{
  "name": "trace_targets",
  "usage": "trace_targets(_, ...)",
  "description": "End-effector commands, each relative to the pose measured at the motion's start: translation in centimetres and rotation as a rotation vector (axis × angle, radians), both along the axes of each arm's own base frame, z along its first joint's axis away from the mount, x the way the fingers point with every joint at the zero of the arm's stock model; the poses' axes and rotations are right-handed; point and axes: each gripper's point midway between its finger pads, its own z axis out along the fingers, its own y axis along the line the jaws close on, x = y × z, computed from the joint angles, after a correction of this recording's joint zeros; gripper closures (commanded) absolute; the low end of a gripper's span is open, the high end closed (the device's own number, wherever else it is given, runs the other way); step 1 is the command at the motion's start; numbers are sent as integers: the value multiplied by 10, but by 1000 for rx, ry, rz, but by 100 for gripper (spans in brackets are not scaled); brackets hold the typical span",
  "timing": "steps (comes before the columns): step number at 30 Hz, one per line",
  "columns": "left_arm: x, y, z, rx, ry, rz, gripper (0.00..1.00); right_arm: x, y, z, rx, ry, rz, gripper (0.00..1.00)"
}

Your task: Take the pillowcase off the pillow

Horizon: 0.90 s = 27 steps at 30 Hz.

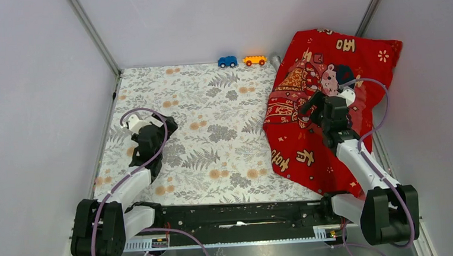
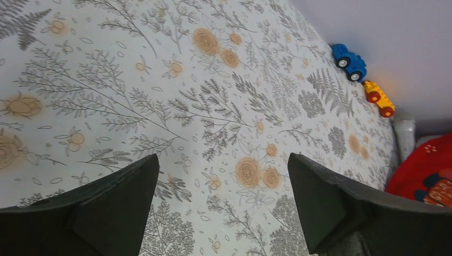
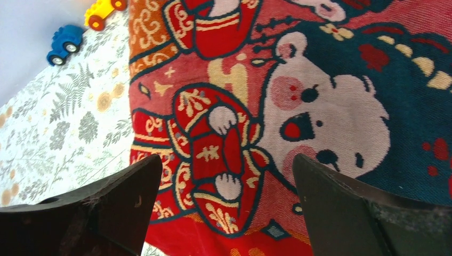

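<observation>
Top view: pillowcase (image 1: 296, 141) slumped far right against the wall (image 1: 428, 62) (pillow hidden inside, likely). Right gripper (image 3: 226, 176) above it, left gripper (image 2: 223, 176) well apart; both wide open, empty. Soft, light, floppy; pinch a hem corner.

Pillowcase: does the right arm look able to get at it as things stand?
Probably yes. The right gripper hangs open directly over the pillowcase, above its bear print, with nothing between the jaws and the fabric. The blue toy car and orange toy car sit off to one side.
</observation>
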Motion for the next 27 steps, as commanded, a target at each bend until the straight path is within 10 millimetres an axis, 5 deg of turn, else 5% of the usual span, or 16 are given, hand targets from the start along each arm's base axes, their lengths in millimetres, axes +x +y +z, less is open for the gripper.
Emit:
trace_targets(1,12,-24,29,-66,-119,-107,1,3,-23,2,-32,-19,-131,1)
trace_targets(6,12,-51,25,-126,-145,-241,1,18,-38,-18,-95,106,-201,1)
trace_targets(14,3,-80,35,-188,-215,-383,1,31,-31,-83,-126,289,-137,3)
trace_targets(16,2,-87,36,-204,-222,-410,1,35,-20,-90,-111,310,-72,29)
trace_targets(20,2,-98,38,-227,-228,-456,1,46,6,-61,-107,236,39,89)
trace_targets(23,1,-105,38,-246,-230,-480,1,52,41,-16,-123,166,149,99)
trace_targets(27,0,-120,42,-261,-243,-551,1,50,132,55,-122,59,366,97)
